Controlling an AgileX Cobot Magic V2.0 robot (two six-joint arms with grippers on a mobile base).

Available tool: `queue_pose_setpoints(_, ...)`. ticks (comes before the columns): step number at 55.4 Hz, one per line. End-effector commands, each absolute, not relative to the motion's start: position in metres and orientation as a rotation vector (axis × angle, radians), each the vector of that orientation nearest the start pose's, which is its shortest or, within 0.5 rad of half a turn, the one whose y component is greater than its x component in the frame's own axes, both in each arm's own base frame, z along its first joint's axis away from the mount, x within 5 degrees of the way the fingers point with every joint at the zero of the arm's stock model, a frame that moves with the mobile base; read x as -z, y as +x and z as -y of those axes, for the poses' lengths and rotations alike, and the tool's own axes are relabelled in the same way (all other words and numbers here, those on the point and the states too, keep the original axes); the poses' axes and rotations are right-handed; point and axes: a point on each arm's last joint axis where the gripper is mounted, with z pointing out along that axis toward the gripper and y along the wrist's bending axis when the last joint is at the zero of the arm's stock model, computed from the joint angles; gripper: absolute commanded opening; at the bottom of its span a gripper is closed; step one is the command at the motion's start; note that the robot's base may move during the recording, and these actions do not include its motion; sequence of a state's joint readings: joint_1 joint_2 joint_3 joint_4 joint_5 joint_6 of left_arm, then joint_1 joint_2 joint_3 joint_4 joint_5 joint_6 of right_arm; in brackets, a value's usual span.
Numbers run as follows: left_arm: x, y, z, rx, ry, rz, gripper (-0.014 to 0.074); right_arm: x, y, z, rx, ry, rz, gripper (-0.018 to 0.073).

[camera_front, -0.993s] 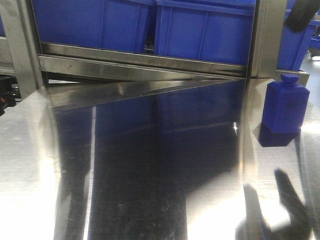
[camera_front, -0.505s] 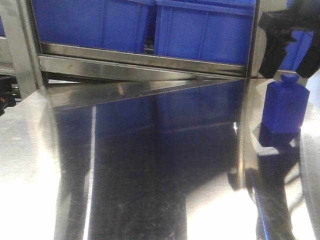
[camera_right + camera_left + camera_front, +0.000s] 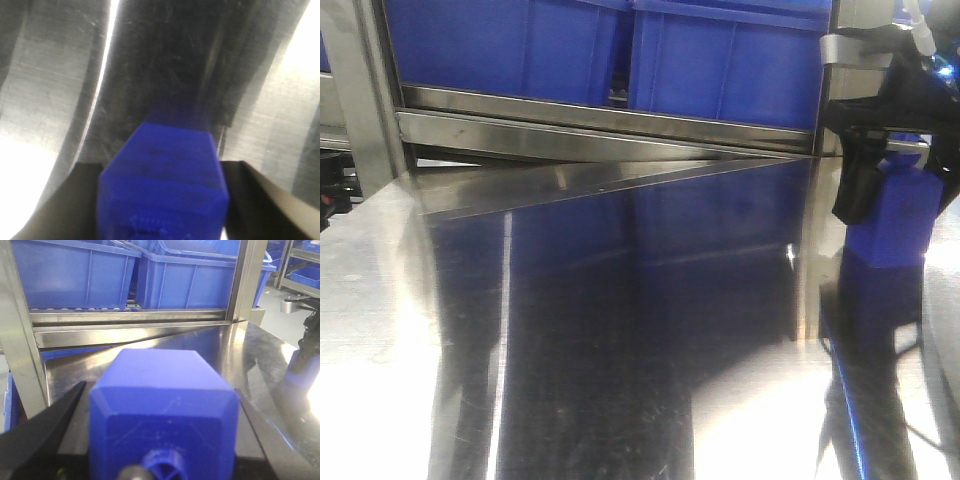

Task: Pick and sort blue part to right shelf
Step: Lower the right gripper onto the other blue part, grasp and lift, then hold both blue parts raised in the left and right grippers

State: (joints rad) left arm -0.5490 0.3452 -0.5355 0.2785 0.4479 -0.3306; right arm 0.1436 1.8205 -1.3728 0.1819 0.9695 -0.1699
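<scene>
Straddling blue part [image 3: 895, 225] with right gripper [image 3: 897, 200] at table [image 3: 620, 330] right edge, far corner, just before right shelf [image 3: 600, 130]. Can't tell if pads touching. Centre on flat sides, close squarely, lift straight. Clamping second blue part [image 3: 165, 410] in left gripper [image 3: 160, 387].

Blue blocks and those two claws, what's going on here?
A two-armed robot is sorting blue parts. Its right claw straddles one blue part standing on the steel table, in front of the right shelf; whether it grips yet is unclear. The left claw holds a second blue part.
</scene>
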Motion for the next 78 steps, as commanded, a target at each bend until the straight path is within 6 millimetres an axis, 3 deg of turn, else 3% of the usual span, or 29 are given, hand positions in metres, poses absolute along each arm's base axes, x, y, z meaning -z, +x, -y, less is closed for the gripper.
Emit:
queue_pose_setpoints(1,-0.347,0.066,0.03,0.407,0.318,-1.599,0.0333,-0.258,0.364,-0.065,-0.233,-0.323,-2.8,0.0337)
queue_pose_setpoints(5,-0.347,0.066,0.03,0.407,0.318,-1.599,0.0333,-0.258,0.363,-0.065,-0.235,-0.328,-2.811,0.0218)
queue_pose_setpoints(9,-0.347,0.066,0.03,0.407,0.318,-1.599,0.0333,-0.262,0.361,-0.065,-0.236,-0.33,-2.811,0.0167)
queue_pose_setpoints(15,-0.347,0.066,0.03,0.408,0.317,-1.601,0.0333,-0.274,0.355,-0.064,-0.236,-0.333,-2.788,0.0168)
queue_pose_setpoints(27,-0.344,0.065,0.029,0.395,0.314,-1.637,0.0333,-0.317,0.327,-0.06,-0.23,-0.323,-2.649,0.0168)
queue_pose_setpoints(34,-0.34,0.063,0.025,0.347,0.324,-1.657,0.0333,-0.337,0.299,-0.055,-0.221,-0.3,-2.532,0.0168)
queue_pose_setpoints(41,-0.336,0.058,0.017,0.302,0.303,-1.645,0.0333,-0.342,0.269,-0.05,-0.213,-0.284,-2.457,0.0168)
queue_pose_setpoints(59,-0.314,0.042,-0.01,0.163,0.169,-1.695,0.0333,-0.33,0.185,-0.037,-0.197,-0.249,-2.289,0.0168)
queue_pose_setpoints(78,-0.311,0.036,-0.012,0.2,0.156,-1.675,0.0333,-0.321,0.095,-0.023,-0.187,-0.224,-2.001,0.0168)
